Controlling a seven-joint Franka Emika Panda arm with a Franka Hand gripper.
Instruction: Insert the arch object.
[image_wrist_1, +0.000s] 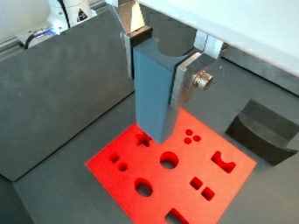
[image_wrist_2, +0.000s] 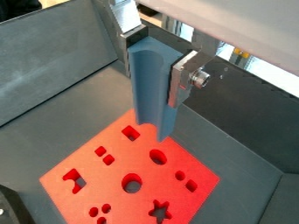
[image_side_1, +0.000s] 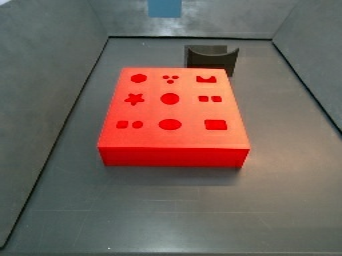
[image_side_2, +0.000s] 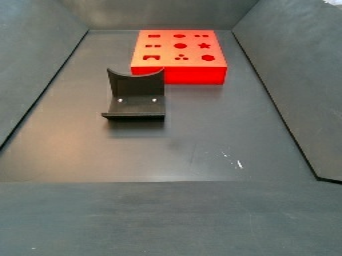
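Observation:
My gripper (image_wrist_1: 158, 70) is shut on an upright blue-grey bar with a semicircular scoop cut along one face, the arch object (image_wrist_1: 155, 96). It also shows in a wrist view (image_wrist_2: 149, 83). The silver fingers (image_wrist_1: 187, 80) clamp its upper part. The bar hangs well above the red board (image_wrist_1: 176, 179) with shaped holes, its lower end over the star-hole side. Only the bar's lower tip (image_side_1: 163, 8) shows in a side view. The board's arch-shaped hole (image_side_1: 206, 79) is open; it also shows in a wrist view (image_wrist_1: 225, 159).
The dark fixture (image_side_2: 134, 97), an L-shaped bracket on a base plate with a curved top edge, stands on the floor beside the board (image_side_2: 181, 55); it also shows in a side view (image_side_1: 210, 58). Grey walls (image_side_1: 60, 90) enclose the bin.

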